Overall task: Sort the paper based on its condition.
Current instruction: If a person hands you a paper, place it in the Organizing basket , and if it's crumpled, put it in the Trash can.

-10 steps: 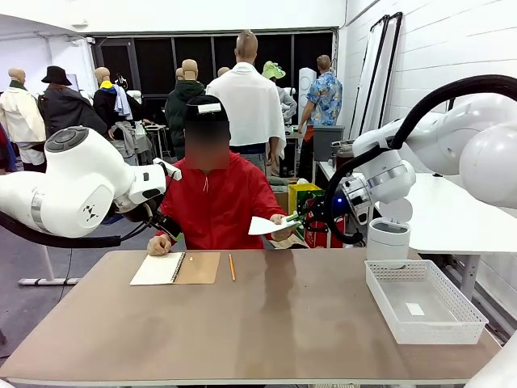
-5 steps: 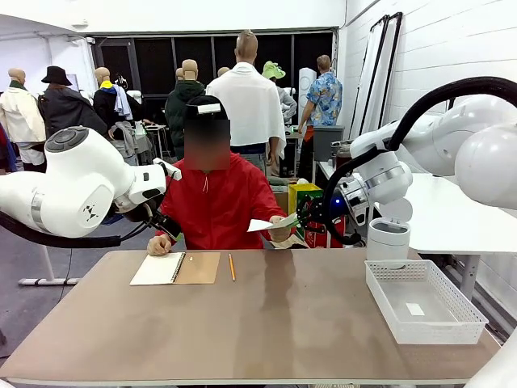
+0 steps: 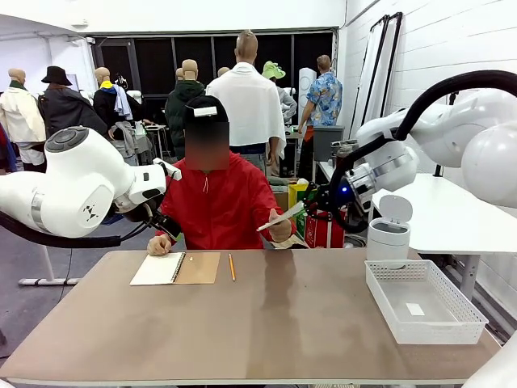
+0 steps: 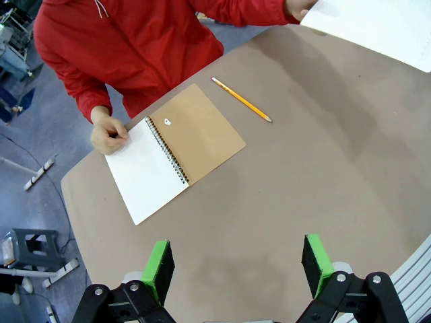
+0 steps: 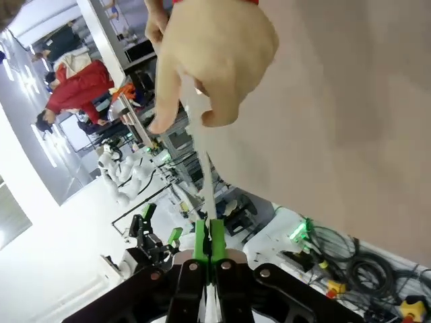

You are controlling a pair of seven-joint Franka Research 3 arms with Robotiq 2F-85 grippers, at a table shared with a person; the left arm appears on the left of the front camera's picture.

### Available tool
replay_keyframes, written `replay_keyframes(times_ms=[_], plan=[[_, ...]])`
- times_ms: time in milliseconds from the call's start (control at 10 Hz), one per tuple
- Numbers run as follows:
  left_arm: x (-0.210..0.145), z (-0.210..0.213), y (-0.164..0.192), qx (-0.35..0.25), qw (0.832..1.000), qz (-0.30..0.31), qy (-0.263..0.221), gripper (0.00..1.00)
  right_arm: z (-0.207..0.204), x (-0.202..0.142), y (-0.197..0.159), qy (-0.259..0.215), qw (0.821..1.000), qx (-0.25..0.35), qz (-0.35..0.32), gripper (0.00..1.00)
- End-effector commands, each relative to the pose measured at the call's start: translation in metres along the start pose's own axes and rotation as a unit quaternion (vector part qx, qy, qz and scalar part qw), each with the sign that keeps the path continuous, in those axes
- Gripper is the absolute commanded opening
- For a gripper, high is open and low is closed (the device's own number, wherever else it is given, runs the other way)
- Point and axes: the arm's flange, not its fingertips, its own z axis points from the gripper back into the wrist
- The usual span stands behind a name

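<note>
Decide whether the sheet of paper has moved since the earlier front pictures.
Yes. The paper has tilted: its right end has risen up and to the right, away from the pencil.

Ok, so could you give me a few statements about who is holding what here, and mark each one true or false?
1. The right gripper is shut on one edge of a sheet of paper. True.
2. The person has let go of that sheet. False: the person's hand pinches it at the other end.
3. The left gripper holds the pencil. False: it hangs open above the table, and the pencil lies on the table beside the notebook.
4. The notebook lies open, with the person's other hand at the edge of its white page. True.
</note>
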Motion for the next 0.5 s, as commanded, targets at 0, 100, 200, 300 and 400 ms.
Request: replay_keyframes(times_ms=[0, 100, 200, 300, 400], plan=[[0.0, 0.0, 0.0, 0.001, 1.0, -0.001, 0.0, 1.0, 0.022, -0.002, -0.006, -0.022, 0.997, -0.034, 0.062, 0.0], [0.0, 0.0, 0.0, 0.001, 1.0, -0.001, 0.0, 1.0, 0.035, -0.005, -0.012, -0.043, 0.992, -0.065, 0.101, 0.0], [0.0, 0.0, 0.0, 0.001, 1.0, -0.001, 0.0, 1.0, 0.05, -0.007, -0.019, -0.057, 0.986, -0.09, 0.126, 0.0], [0.0, 0.0, 0.0, 0.001, 1.0, -0.001, 0.0, 1.0, 0.065, -0.008, -0.028, -0.056, 0.981, -0.114, 0.146, 0.0], [0.0, 0.0, 0.0, 0.001, 1.0, -0.001, 0.0, 1.0, 0.078, -0.004, -0.037, -0.064, 0.974, -0.144, 0.163, 0.0]])
